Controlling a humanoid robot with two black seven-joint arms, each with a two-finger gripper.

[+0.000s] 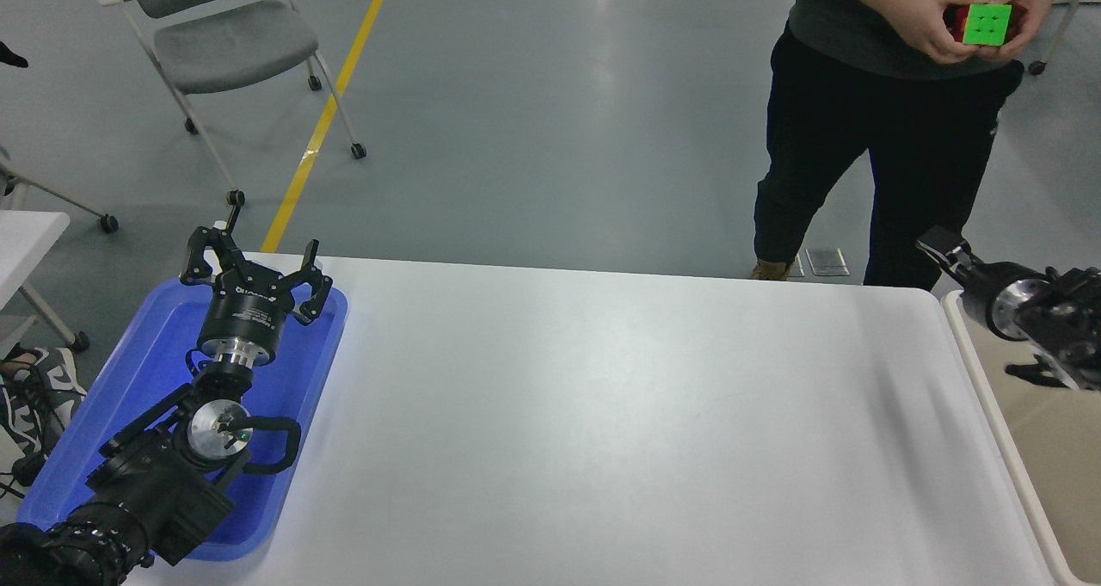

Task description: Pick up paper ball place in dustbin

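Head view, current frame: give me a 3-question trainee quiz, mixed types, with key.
1. True or false: a paper ball lies on the white table.
2. Multiple choice: the left gripper is above
A. the dustbin
B. the blue tray
C. the folding chair
3. Fill in: the person at the table's far side holds a puzzle ____ in both hands.

Key:
1. False. No paper ball is visible anywhere.
2. B. The left arm is parked there, fingers spread; the right gripper is up at the dustbin's far left corner.
3. cube, green face toward the camera.
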